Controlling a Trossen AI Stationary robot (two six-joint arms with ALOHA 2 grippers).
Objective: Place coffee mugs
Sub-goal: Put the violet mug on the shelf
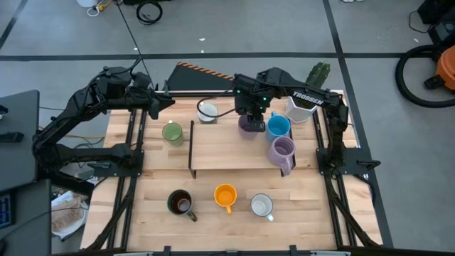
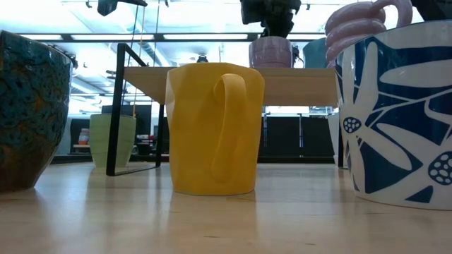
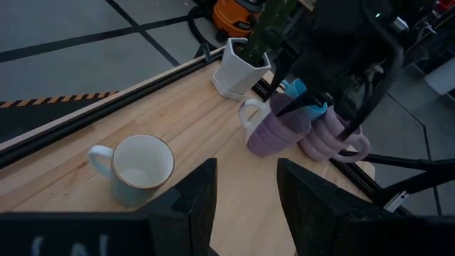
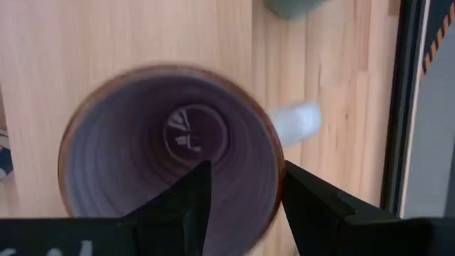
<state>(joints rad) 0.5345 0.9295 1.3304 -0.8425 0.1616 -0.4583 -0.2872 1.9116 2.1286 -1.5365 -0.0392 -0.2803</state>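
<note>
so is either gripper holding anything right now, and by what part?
The right gripper is part open at the lavender mug's rim, not gripping it. The left gripper is open, holding nothing.

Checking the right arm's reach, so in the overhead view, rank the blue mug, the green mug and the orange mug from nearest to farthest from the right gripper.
From the right gripper, at the lavender mug:
1. Blue mug, right beside it on the shelf.
2. Green mug, off the shelf's left end.
3. Orange mug, front row, middle.

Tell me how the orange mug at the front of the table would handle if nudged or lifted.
The orange mug looks glazed, so probably rigid, slick and chippable. Upright on a broad flat base in the low view, it would likely slide rather than tip. Its handle offers a claw a hold.
</note>
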